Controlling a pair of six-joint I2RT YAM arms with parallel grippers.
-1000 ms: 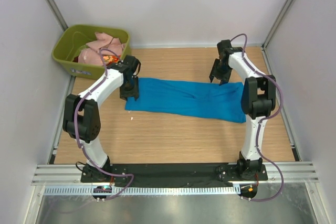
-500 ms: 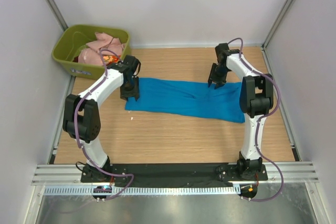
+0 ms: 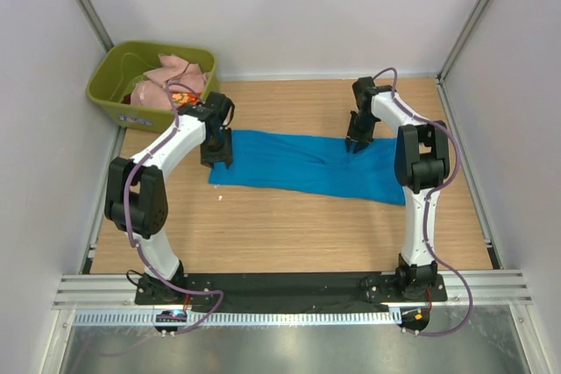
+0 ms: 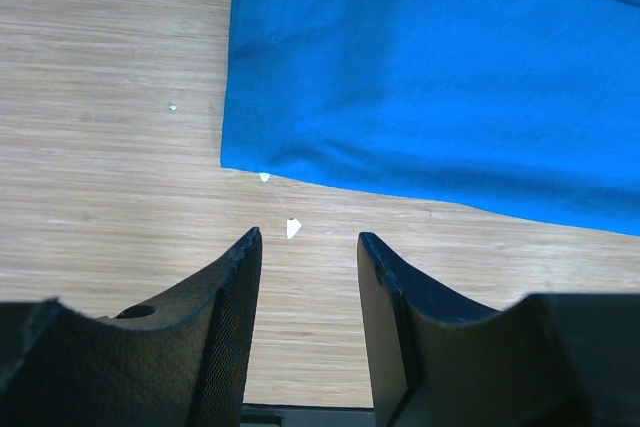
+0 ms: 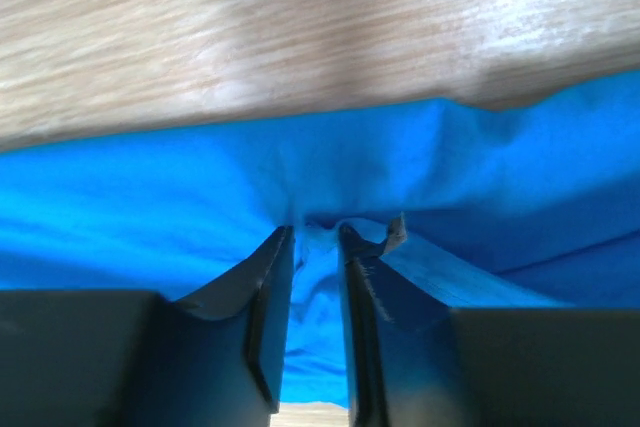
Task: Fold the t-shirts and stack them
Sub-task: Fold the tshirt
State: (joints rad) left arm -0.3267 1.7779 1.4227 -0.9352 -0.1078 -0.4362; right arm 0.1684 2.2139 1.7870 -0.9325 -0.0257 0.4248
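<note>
Across the middle of the counter (image 3: 280, 225) the blue shirt (image 3: 307, 166) lies flat as a long band running left to right, probably laid out this way so its ends can be folded in. At its far edge, toward the right end, the right end effector (image 3: 355, 144) points down into the cloth. Its wrist view shows the fingers nearly together and closing on a small ridge of blue fabric between their tips, a grip placed at the edge where a lift would carry that part over. The left end effector (image 3: 216, 157) hangs over the band's left end, released. Its fingers stand apart over bare wood just short of the near left corner, with nothing between them, so it looks set to take that corner. The pink shirt (image 3: 175, 72) sits crumpled in the tub (image 3: 105, 85) at the far left, so most of the folding and stacking remains.
</note>
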